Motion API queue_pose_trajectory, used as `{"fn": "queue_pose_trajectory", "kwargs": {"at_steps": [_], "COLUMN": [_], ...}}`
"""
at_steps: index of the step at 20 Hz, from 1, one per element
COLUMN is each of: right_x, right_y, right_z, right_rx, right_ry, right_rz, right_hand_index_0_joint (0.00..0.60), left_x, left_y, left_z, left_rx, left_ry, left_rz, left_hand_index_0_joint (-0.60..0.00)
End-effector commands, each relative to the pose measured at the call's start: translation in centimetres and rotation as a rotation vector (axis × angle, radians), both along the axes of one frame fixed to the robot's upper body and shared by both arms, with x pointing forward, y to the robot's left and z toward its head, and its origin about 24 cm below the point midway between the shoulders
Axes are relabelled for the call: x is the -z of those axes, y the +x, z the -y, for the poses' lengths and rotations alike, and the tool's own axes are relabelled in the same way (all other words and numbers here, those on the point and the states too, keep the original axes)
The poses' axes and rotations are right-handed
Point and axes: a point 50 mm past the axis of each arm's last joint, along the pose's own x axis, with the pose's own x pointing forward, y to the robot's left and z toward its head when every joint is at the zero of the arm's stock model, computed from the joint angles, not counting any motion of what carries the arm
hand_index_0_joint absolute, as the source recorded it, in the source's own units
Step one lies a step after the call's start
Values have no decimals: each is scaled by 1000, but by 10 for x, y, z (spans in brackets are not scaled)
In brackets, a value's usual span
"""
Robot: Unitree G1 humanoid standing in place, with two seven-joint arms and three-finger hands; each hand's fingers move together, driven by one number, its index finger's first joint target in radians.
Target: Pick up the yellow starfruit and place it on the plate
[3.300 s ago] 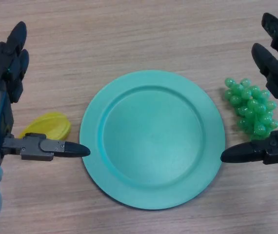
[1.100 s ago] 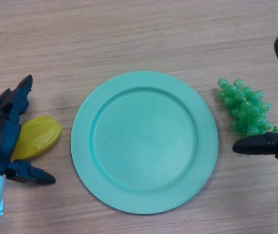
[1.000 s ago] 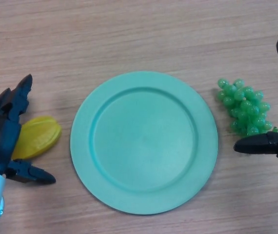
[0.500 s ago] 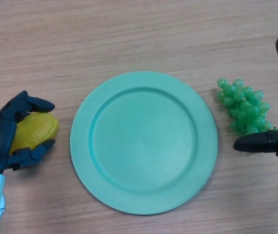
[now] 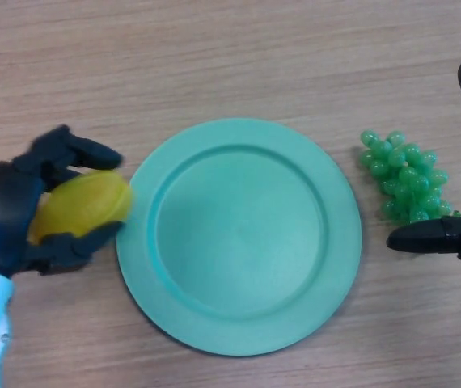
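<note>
The yellow starfruit [image 5: 82, 205] sits in my left hand [image 5: 12, 212], whose fingers and thumb curl round it at the left of the view. The fruit's right end reaches the left rim of the teal plate [image 5: 238, 234], which lies in the middle of the wooden table and holds nothing. It looks lifted slightly off the table. My right hand [image 5: 457, 236] shows at the right edge with straight fingers, holding nothing.
A bunch of green grapes [image 5: 404, 175] lies right of the plate, close to my right hand's thumb. The wooden table [image 5: 230, 56] stretches bare behind the plate.
My left hand closed round the starfruit and has carried it up and to the right, towards the plate's left rim. The right hand has moved a little to the right.
</note>
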Motion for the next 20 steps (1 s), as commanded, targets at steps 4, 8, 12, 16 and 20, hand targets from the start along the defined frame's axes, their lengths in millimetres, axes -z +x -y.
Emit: {"fn": "queue_pose_trajectory", "kwargs": {"at_steps": [4,8,12,16,20], "right_x": [-29,-29,-28,-28,-28], "right_y": [-14,-16,-15,-15,-13], "right_z": [1,-1,-2,-3,-5], "right_rx": [-18,-29,-24,-28,-32], "right_ry": [24,11,-6,-13,-41], "right_rz": [192,185,184,179,181], "right_hand_index_0_joint": [0,0,0,0,0], "left_x": [-12,1,2,5,1], "left_y": [-1,-1,7,9,10], "left_z": [37,52,53,54,50], "left_rx": [164,320,297,272,217], "left_ry": [-142,59,77,78,44], "left_rz": [-11,17,43,86,105], "left_hand_index_0_joint": [-600,-600,-600,-201,0]}}
